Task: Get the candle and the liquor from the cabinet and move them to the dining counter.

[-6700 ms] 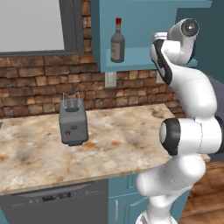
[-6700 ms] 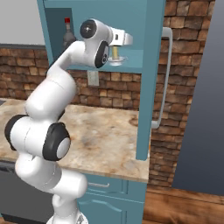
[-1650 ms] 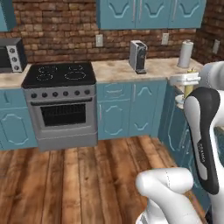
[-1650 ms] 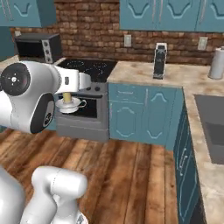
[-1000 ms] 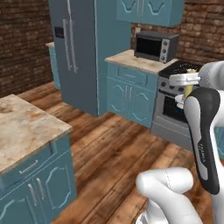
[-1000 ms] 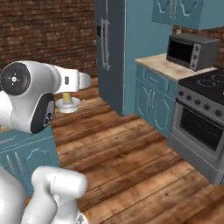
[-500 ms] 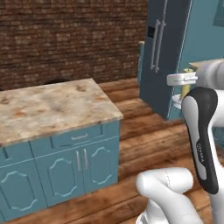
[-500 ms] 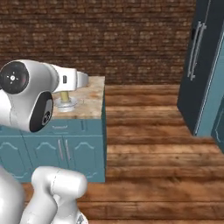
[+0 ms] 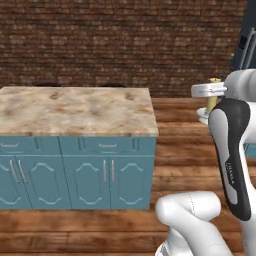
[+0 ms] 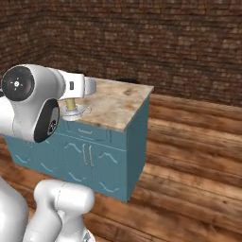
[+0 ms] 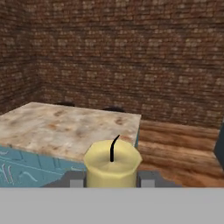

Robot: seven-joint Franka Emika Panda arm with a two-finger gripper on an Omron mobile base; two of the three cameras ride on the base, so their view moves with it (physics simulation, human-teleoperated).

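The candle [image 11: 112, 168] is cut off below its rim in the hand view; its holder is hidden there. In the left base view the arm covers most of the candle [image 9: 213, 96]; a sliver of yellow and part of the saucer show. In the right base view the wrist hides the candle's [image 10: 71, 105] top. The gripper [image 11: 112, 178] fingers [image 11: 75, 179] show as grey stubs only. The dining counter's [image 9: 75, 112] left end runs off the frame. Two dark shapes behind its far edge are too hidden to identify.
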